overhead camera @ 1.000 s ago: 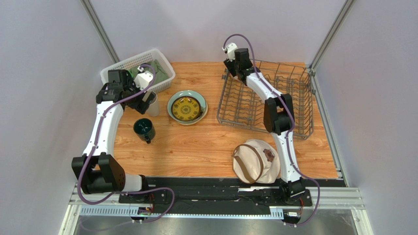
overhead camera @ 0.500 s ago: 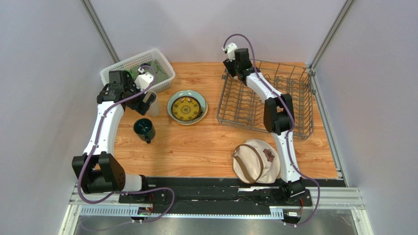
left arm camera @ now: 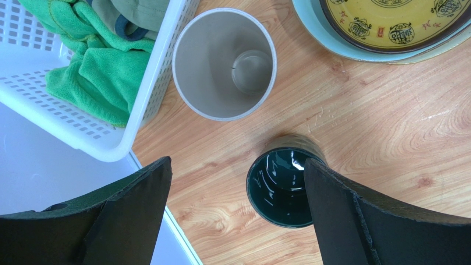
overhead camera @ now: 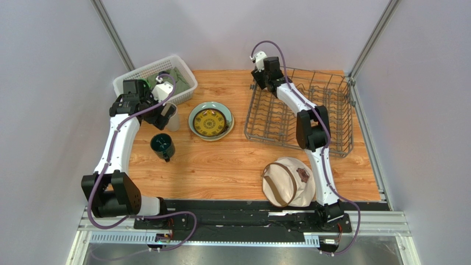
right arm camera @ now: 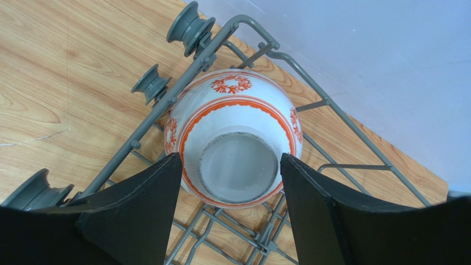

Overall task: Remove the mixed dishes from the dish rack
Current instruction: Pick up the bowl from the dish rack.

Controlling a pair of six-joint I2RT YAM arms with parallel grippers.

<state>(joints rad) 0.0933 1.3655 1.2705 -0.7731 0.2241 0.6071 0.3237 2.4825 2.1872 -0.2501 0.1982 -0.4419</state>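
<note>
Both grippers have their black, wedge-shaped fingers spread. Your right gripper (right arm camera: 229, 165) hangs over the bowl (right arm camera: 235, 132), with one finger at each side of its dull, unglazed foot ring. You cannot tell whether they touch the glaze. The bowl is glossy white with orange-red bands and leafy sprigs. It sits upside down in the far left corner of the rack (right arm camera: 166, 105), against the grey wire rim with its spool-shaped rollers.

Your left gripper (left arm camera: 235, 171) is open above the wood-grain table (left arm camera: 387, 138). The mug (left arm camera: 282, 187), round, dark green and shiny, stands upright just inside its right finger. The tumbler (left arm camera: 224, 63), a plain matte beige cylinder, stands upright just beside the white lattice basket (left arm camera: 160, 72). Near it, the green plate (left arm camera: 320, 33) carries the yellow-patterned plate (left arm camera: 398, 22).
</note>
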